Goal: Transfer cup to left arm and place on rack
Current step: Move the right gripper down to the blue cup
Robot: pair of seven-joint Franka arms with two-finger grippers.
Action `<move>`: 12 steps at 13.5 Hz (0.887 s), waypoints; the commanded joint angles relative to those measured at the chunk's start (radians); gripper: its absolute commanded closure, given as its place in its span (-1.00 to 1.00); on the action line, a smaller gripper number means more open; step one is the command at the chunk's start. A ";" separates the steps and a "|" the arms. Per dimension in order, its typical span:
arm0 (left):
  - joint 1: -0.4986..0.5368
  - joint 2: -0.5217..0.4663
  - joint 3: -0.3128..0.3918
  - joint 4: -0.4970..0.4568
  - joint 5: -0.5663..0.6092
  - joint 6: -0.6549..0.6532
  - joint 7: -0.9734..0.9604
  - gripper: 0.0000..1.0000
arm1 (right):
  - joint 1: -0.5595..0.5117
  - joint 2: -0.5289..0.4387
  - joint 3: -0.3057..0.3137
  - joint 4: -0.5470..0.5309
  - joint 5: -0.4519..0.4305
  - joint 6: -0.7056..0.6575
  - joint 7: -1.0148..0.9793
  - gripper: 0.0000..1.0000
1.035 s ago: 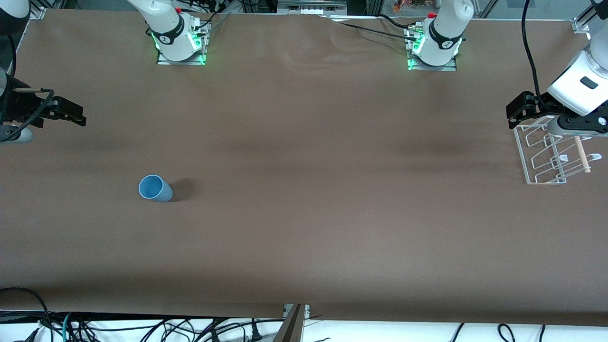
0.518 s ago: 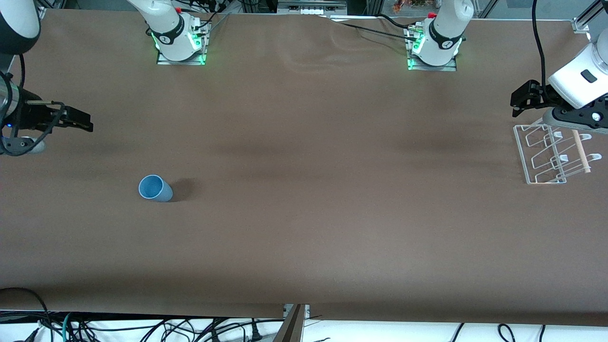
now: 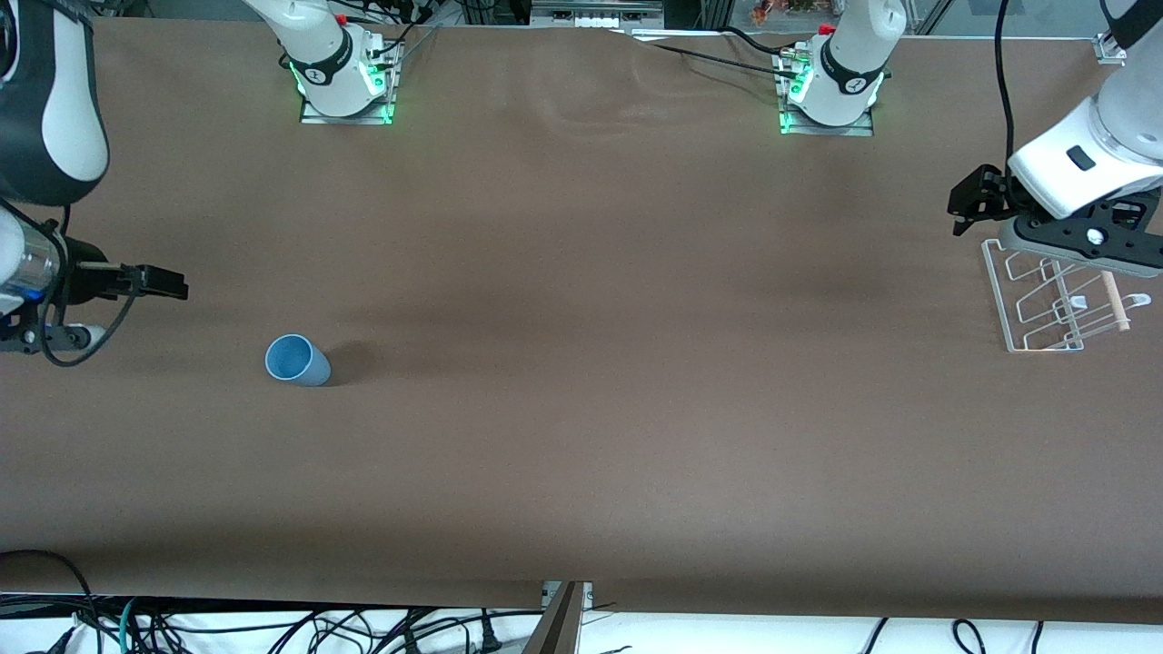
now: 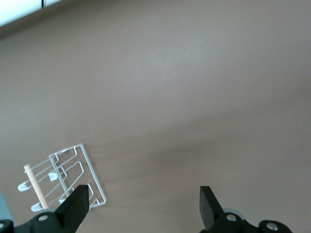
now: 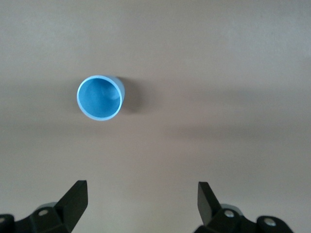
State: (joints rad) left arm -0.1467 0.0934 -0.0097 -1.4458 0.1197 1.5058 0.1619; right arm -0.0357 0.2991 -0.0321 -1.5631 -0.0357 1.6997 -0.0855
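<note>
The light-blue cup (image 3: 296, 361) stands upright, mouth up, on the brown table toward the right arm's end; it also shows in the right wrist view (image 5: 99, 97). My right gripper (image 3: 171, 283) is open and empty, in the air beside the cup and apart from it; its jaws (image 5: 141, 194) stand wide. The white wire rack (image 3: 998, 300) with its wooden rod (image 3: 1114, 300) lies at the left arm's end, and shows in the left wrist view (image 4: 93, 172). My left gripper (image 3: 969, 202) is open and empty, over the table just beside the rack (image 4: 144, 196).
The two arm bases (image 3: 345, 86) (image 3: 829, 95) stand along the table's top edge. Loose cables (image 3: 273, 627) hang below the table's front edge. The brown table cloth (image 3: 581, 363) stretches bare between cup and rack.
My right gripper has moved closer to the cup and down toward the table. My left gripper has barely moved. The cup has not moved.
</note>
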 commanded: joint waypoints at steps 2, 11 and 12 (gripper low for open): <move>0.036 -0.017 -0.010 -0.030 -0.028 0.048 0.015 -1.00 | 0.000 0.077 0.003 -0.011 -0.003 0.089 -0.027 -1.00; 0.130 -0.050 -0.015 -0.107 -0.144 0.117 0.025 -1.00 | 0.002 0.147 0.012 -0.207 0.017 0.420 -0.008 -1.00; 0.130 -0.049 -0.015 -0.108 -0.141 0.132 0.030 -1.00 | 0.003 0.155 0.012 -0.213 0.019 0.442 -0.005 -1.00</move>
State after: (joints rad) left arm -0.0225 0.0841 -0.0131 -1.5100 -0.0140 1.6067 0.1695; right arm -0.0325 0.4514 -0.0252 -1.7559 -0.0333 2.0997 -0.0939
